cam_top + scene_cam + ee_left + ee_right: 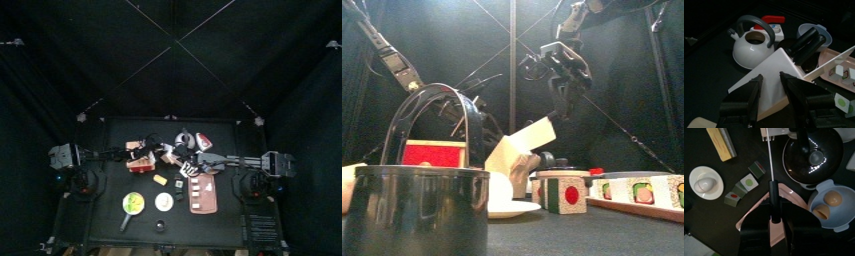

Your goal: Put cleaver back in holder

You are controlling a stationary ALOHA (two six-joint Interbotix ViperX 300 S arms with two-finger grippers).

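– Black curtains (54,60) are seen on every side of the table (100,215); what is held, and by which arm?

– By the right gripper (773,210) the cleaver (771,173) is clasped at its black handle; it is held out over the pink board (751,220), beside the dark pan (811,155). From the right wrist only the blade's edge is shown, as a thin pale line; its breadth cannot be judged there, and its tip is lost among pale shapes at the frame's edge.

– And the holder?

– The holder (777,60) is shown as a tan wedge right against the left gripper (771,77); black handles (807,42) are seen rising from its far side. Wood is seen to both sides of the fingers (754,92), so whether it is gripped or only approached cannot be told.

– Is anything hidden from the front?

– Much is blocked by a dark pot (416,210) with an arched handle; only the upper part of the holder is seen behind it. The cleaver's pale blade can be made out there against the dark. From above, what lies around the grippers is too small to be told apart with certainty.
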